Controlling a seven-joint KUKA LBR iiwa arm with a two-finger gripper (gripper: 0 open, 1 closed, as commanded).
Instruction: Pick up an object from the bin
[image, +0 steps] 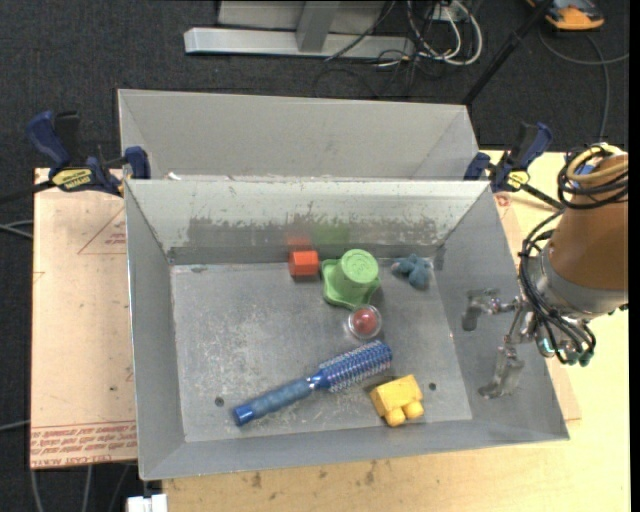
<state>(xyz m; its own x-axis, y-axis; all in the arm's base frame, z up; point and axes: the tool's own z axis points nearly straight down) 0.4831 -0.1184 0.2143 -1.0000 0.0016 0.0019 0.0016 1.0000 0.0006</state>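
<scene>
The hairbrush is blue, the block yellow, the cup green.

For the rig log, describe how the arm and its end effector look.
The arm's wrist wears a rounded orange-brown cover, with black cables looped above it and more dark wiring bunched beneath. The end effector is bare grey metal: two slim fingers on a small dark base.

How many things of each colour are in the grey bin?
Blue: 2, the hairbrush and a small lump
Green: 1, the cup
Yellow: 1, the block
Orange-red: 1, the cube
Red: 1, the little ball
Total: 6
</scene>
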